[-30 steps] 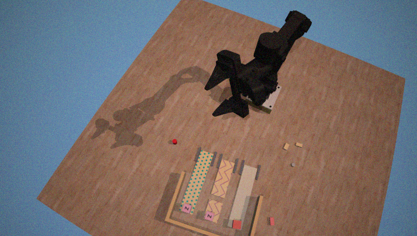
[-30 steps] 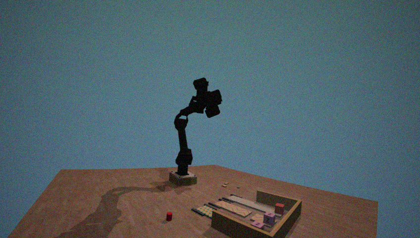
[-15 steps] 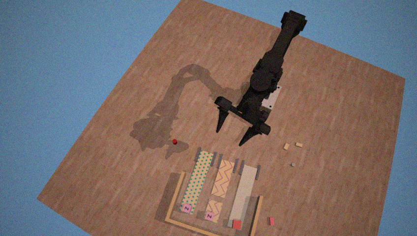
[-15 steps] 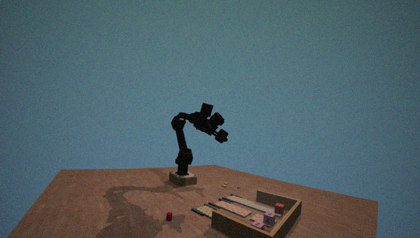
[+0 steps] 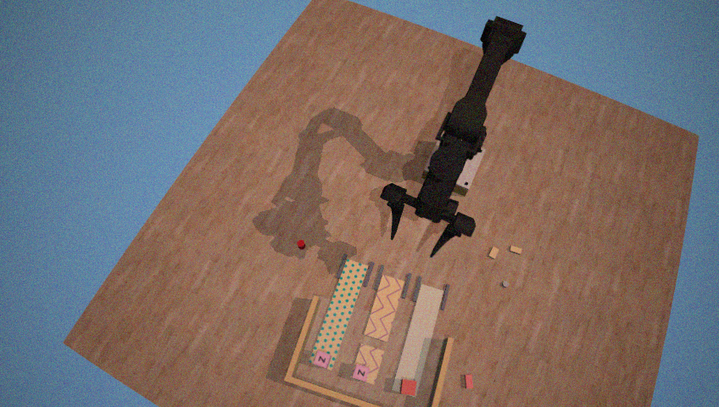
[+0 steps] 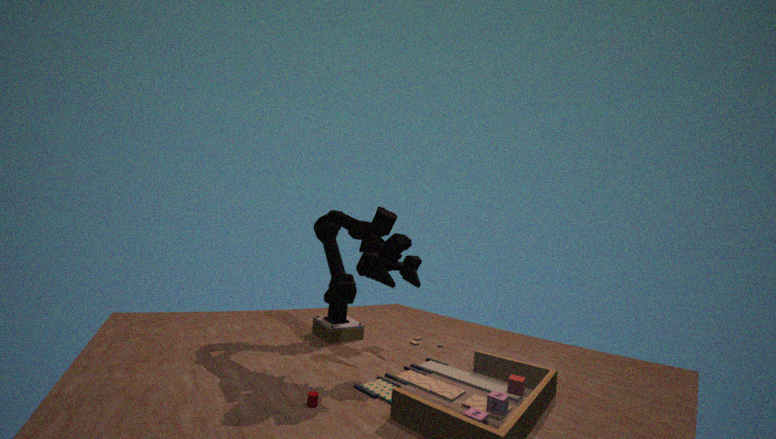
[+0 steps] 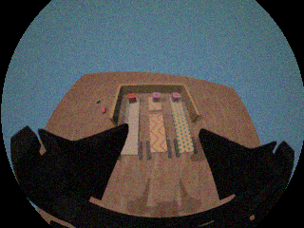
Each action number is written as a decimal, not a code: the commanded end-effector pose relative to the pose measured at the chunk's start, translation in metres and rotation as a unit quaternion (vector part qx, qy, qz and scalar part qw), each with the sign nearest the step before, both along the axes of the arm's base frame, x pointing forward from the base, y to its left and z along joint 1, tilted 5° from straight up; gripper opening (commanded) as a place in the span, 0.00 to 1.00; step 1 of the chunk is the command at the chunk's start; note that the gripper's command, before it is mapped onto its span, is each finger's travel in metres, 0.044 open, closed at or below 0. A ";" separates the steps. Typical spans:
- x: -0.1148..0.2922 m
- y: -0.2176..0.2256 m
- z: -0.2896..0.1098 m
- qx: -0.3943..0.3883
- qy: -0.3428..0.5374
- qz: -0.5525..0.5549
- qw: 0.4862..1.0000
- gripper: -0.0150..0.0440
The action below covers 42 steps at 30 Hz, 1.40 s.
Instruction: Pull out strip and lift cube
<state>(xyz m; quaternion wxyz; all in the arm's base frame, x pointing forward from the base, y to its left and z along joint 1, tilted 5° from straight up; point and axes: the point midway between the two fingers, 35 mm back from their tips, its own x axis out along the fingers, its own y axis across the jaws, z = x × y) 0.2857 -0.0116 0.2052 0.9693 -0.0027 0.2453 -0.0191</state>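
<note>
The pincer is hanging open and empty above the desk, approaching; next it is needing to descend onto the unbroken dotted strip's near end.

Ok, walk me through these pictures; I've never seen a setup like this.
The black shape is a robot arm bolted to a wooden table. One camera looks down from above, one from the side, and one sits on the arm's wrist looking past its jaws. The gripper is open and holds nothing. In front of it, three strips run into a low wooden tray: a dotted strip carrying a pink lettered cube, a zigzag strip split in two, and a plain strip with a red cube.
</note>
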 end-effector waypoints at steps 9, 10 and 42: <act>0.003 -0.002 -0.006 0.000 0.021 0.001 1.000 0.80; 0.006 -0.004 -0.007 -0.004 0.033 0.001 0.999 0.75; 0.081 -0.109 -0.108 -0.014 0.462 0.040 0.886 0.25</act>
